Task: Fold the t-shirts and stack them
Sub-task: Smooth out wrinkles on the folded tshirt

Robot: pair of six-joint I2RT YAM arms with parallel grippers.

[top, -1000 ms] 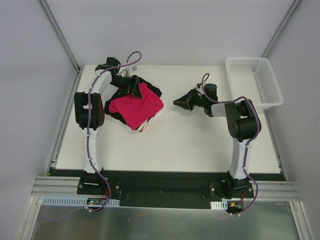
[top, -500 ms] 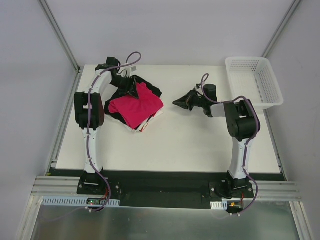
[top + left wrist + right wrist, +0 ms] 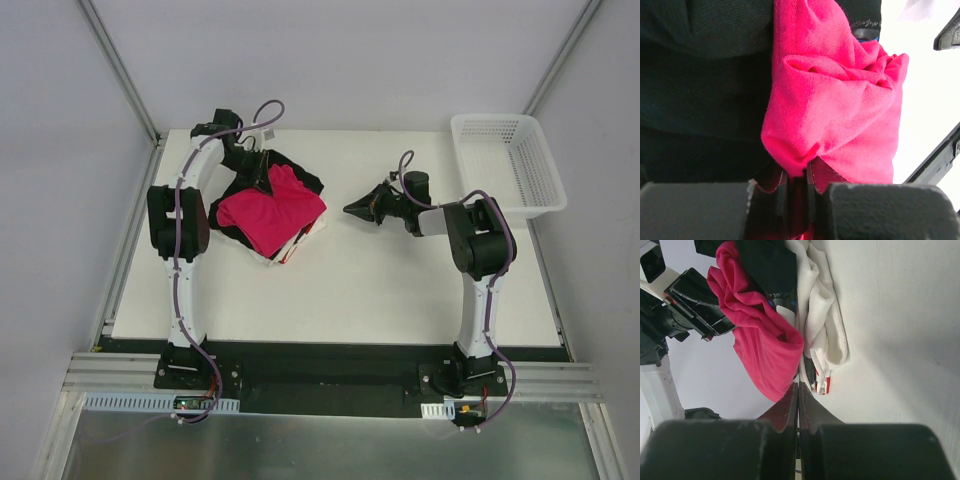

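The t-shirts lie in a heap at the table's back left. A crimson-pink t-shirt (image 3: pixel 270 215) is on top, over a black one (image 3: pixel 305 183), with white and red edges (image 3: pixel 300 243) showing at the front. My left gripper (image 3: pixel 266 172) is at the heap's far side, shut on a bunched fold of the pink t-shirt (image 3: pixel 840 110), which is pinched between its fingers (image 3: pixel 816 175). The black cloth (image 3: pixel 705 75) fills the left of that view. My right gripper (image 3: pixel 350 208) hovers right of the heap, shut and empty, with its tips (image 3: pixel 798 386) pointing at the pink t-shirt (image 3: pixel 765 355) and a white one (image 3: pixel 822 325).
A white lattice basket (image 3: pixel 495 118) stands at the table's back right corner. The white tabletop (image 3: pixel 380 290) stretches bare in front of the heap and between the arms. Grey enclosure walls rise on the left, right and far sides.
The left gripper's jaws have closed onto the pink t-shirt's fold. The right gripper has closed fully and drifted a little left toward the heap.
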